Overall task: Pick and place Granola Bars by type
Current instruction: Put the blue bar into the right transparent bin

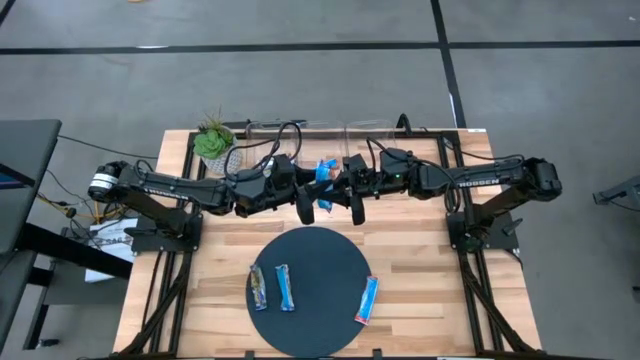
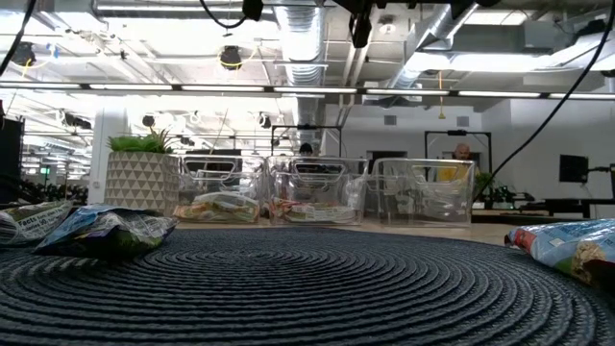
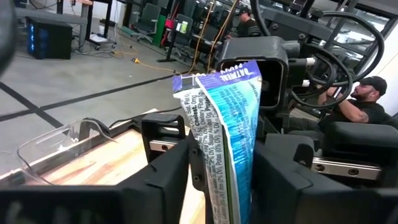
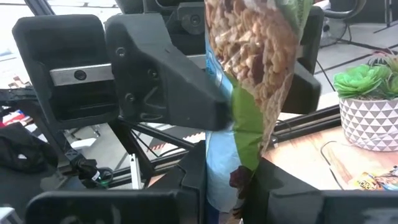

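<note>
Both grippers meet above the table's middle, between the round dark mat [image 1: 310, 290] and the bins. My left gripper [image 1: 305, 195] [image 3: 221, 168] is opening and my right gripper [image 1: 350, 190] [image 4: 239, 180] is shut on one granola bar [image 1: 325, 173]. Its wrapper is blue on one face [image 3: 224, 124]; the other face shows a granola picture and a green patch [image 4: 255, 74]. Three more bars lie flat on the mat: a multicoloured one [image 1: 258, 287], a blue one [image 1: 286, 288] and a blue one [image 1: 367, 300]. My left gripper is letting go of the bar's middle stretch [image 3: 221, 155] between its two fingers [image 3: 171, 174], coming level from the table's left. The bar stands upright above the fingers, lifted clear of the table. My right gripper pinches the bar's narrowed lower end [image 4: 245, 168] between its two fingers [image 4: 283, 186], coming level from the table's right, below the left gripper's fingers [image 4: 180, 93].
Clear plastic bins [image 2: 221, 192] [image 2: 307, 192] [image 2: 423, 192] stand in a row along the table's far edge, two of them holding wrapped bars. A potted plant [image 1: 213, 142] stands at the far left. People show in the room behind.
</note>
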Available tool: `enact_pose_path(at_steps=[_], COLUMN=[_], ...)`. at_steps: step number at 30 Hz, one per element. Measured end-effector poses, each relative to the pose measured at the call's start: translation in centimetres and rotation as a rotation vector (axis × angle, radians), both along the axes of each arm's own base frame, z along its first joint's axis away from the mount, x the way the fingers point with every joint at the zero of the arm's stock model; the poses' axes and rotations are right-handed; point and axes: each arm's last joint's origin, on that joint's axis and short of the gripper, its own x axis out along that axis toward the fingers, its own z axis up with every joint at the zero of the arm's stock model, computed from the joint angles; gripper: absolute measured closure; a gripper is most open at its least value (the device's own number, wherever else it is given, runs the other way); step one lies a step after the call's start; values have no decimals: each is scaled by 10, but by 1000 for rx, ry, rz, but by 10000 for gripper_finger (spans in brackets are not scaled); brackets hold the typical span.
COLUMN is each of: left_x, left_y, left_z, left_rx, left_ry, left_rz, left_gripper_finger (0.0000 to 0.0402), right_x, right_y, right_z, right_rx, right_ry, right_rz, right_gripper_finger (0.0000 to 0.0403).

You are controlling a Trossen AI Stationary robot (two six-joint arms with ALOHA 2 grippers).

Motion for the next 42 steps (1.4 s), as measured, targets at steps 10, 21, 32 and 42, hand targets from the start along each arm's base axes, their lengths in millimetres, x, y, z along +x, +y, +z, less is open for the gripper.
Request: enact_pose_path(at_steps=[10, 21, 32, 42], left_x=[0, -1, -1, -2], left_y=[0, 1, 2, 2], left_z=[0, -1, -6, -8], left_rx=[-2, 2, 0, -4], left_ry=[0, 14, 54, 73], left_rz=[0, 56, 85, 85], left_gripper_finger=[148, 112, 112, 112], right_x=[0, -1, -12, -37], right_y=[-2, -11, -46, -93], right_z=[0, -3, -28, -50], right_rx=[-1, 3, -7, -11], right_ry=[0, 36, 292, 543], right_rz=[-8, -34, -138, -268], right_gripper_finger=[348, 348, 348, 348])
